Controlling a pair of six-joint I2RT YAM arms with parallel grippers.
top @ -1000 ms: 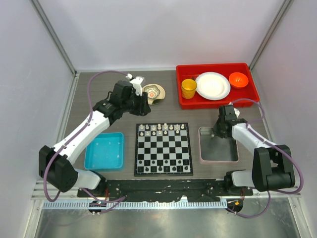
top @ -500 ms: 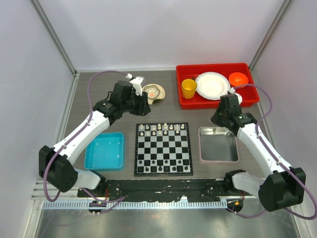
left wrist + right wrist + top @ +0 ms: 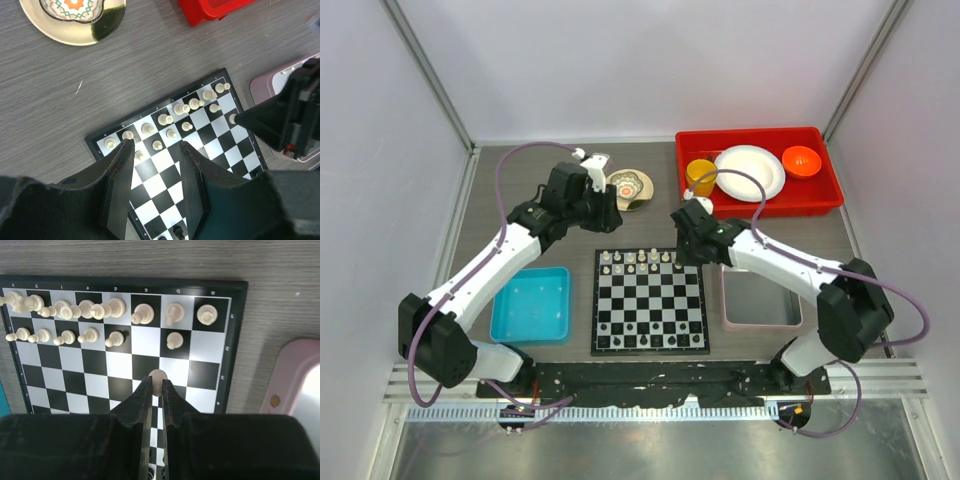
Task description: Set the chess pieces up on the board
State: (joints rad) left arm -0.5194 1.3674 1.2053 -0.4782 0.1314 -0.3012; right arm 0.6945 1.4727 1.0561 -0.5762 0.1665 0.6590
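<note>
The right gripper (image 3: 156, 388) is closed tight on a single cream pawn (image 3: 158, 375). The pawn's base peeps out between the fingertips, just short of the two ranks of cream pieces (image 3: 116, 306) lining the chessboard's (image 3: 650, 300) 12 o'clock edge, and from overhead the gripper hangs over the board's 1 o'clock corner. The left gripper (image 3: 154, 150) stands roughly half open with nothing between its fingers, near the board's 11 o'clock corner. The board lies mid-table, with a blue bin (image 3: 530, 305) at its 9 o'clock and a tray (image 3: 724, 295) at its 3 o'clock.
</note>
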